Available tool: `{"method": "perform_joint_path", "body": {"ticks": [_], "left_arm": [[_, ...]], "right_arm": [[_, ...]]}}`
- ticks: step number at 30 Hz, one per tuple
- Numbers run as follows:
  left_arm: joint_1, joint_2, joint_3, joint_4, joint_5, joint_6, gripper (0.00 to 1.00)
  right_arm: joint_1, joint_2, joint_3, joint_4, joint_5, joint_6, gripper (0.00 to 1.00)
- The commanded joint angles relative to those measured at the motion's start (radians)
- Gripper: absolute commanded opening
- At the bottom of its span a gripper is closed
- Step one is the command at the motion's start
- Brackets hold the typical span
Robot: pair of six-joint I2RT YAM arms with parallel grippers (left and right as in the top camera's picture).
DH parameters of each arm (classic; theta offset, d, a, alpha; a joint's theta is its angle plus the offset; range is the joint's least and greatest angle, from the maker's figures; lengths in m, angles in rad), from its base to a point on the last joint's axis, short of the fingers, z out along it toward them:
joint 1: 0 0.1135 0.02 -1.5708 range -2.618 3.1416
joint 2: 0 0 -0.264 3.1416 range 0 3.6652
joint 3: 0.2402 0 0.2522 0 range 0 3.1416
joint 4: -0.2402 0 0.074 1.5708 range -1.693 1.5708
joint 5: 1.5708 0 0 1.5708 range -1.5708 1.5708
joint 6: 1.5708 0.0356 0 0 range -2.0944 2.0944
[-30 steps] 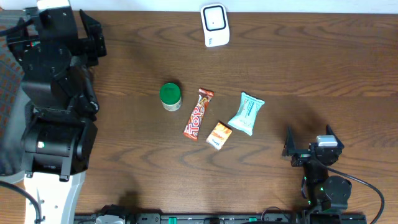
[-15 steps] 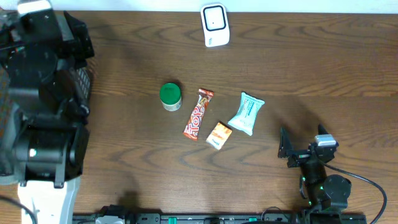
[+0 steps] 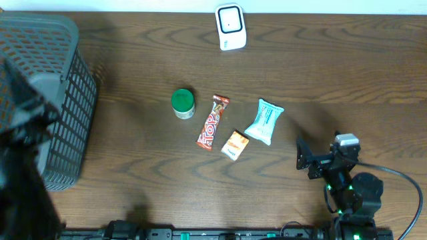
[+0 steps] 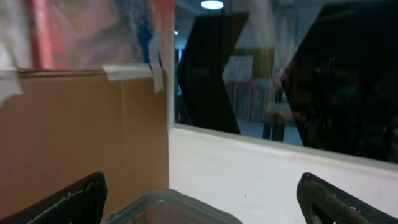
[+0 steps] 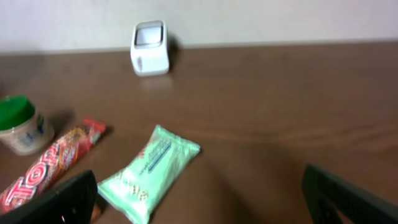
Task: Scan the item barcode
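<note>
**A:** Looking down from overhead first, what is the surface?

**B:** A dark wood-grain table point(image 3: 347, 73). A white scanner point(image 3: 230, 27) stands at its far edge. In the middle lie a green-lidded jar point(image 3: 183, 103), a red candy bar point(image 3: 212, 122), a small orange packet point(image 3: 234, 145) and a mint-green pouch point(image 3: 264, 121), close together, none of them held. A dark mesh basket point(image 3: 67, 100) sits at the left.

**A:** And the arms?

**B:** The right gripper point(image 3: 305, 161) hovers near the pouch, on its right, jaws spread wide and empty. The left arm point(image 3: 20, 180) is a dark blur by the basket, and its hand cannot be made out from here.

**A:** The left wrist view?

**B:** It faces the room, not the table: a cardboard panel point(image 4: 74, 130), a white wall point(image 4: 261, 174) and dark glass point(image 4: 348, 81) with a lamp reflected. The left gripper point(image 4: 199, 208) stands wide, gripping nothing, with a grey rim point(image 4: 168, 208) low in the frame.

**A:** The right wrist?

**B:** It looks low across the wood. The pouch is nearest, the candy bar and jar lie to its left, and the scanner stands upright before a pale wall point(image 5: 280, 22).
</note>
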Motion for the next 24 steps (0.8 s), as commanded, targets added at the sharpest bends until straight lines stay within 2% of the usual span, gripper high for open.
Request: {"method": "perform_joint_path", "body": {"ticks": [1,8,15,18,21,24], "left_arm": [[0.005,-0.084,-0.003,-0.011,-0.007,-0.007,0.98],[0.005,-0.188,-0.003,-0.011,-0.007,-0.007,0.98],[0.005,-0.206,-0.003,-0.029,-0.071,-0.006,0.98],[0.005,-0.206,-0.003,-0.025,-0.109,-0.006,0.98],[0.005,-0.206,-0.003,-0.026,-0.111,-0.006,0.98],[0.005,-0.206,-0.003,-0.026,-0.111,-0.006,0.98]], "right_arm": [[0.011,0.101,0.086,-0.033,-0.035,-0.062,0.99],[0.098,0.342,0.274,-0.124,-0.025,-0.103,0.99],[0.335,0.631,0.499,-0.235,0.146,-0.115,0.99],[0.447,0.803,0.667,-0.306,0.205,-0.029,0.99],[0.467,0.917,0.806,-0.402,0.190,0.057,0.99],[0.472,0.998,0.923,-0.497,0.111,0.067,0.99]]}}
